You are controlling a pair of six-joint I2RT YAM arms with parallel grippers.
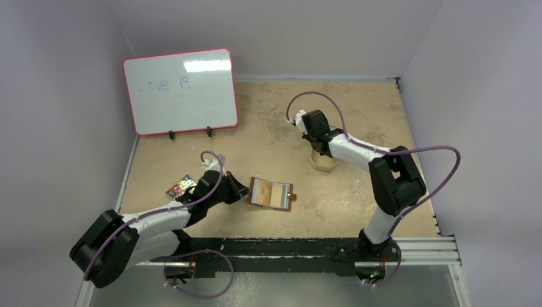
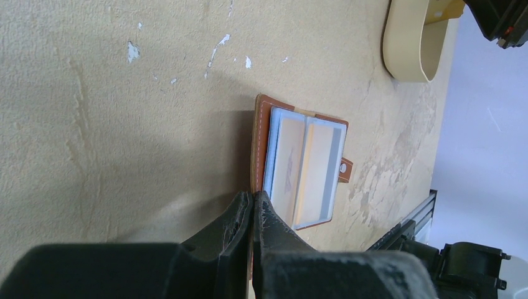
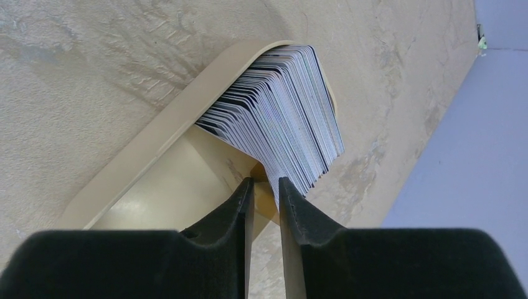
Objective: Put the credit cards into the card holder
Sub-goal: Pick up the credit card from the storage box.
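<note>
Top view: the card holder [image 1: 273,194] is lying open, just below the middle of the table [image 1: 358,115]. The left gripper [image 1: 245,190] is sitting right at its 9 o'clock side. The right gripper [image 1: 317,147] is hanging over the tan tin [image 1: 323,161], off at 1 o'clock from the holder.

Left wrist: the fingers are clenched tight with the holder's leather edge between them. The tips are sitting at the holder's 9 o'clock edge, and they're actually pressing on it.

Right wrist: the credit cards [image 3: 280,115] are standing on edge in the tin, fanned out in a tight pack at 12 o'clock from the tips. The jaws are standing slightly apart with a gold-coloured edge showing in the gap. As far as I can make out, they're not clamping anything.

My take is that these cards are going to be light, stiff and really slick. Since they're packed so close, grabbing two at once looks like the risk. I'd pinch one by its flat faces at the exposed top edge. The leather holder looks soft and light, so it's probably going to slide unless it's pinned.
</note>
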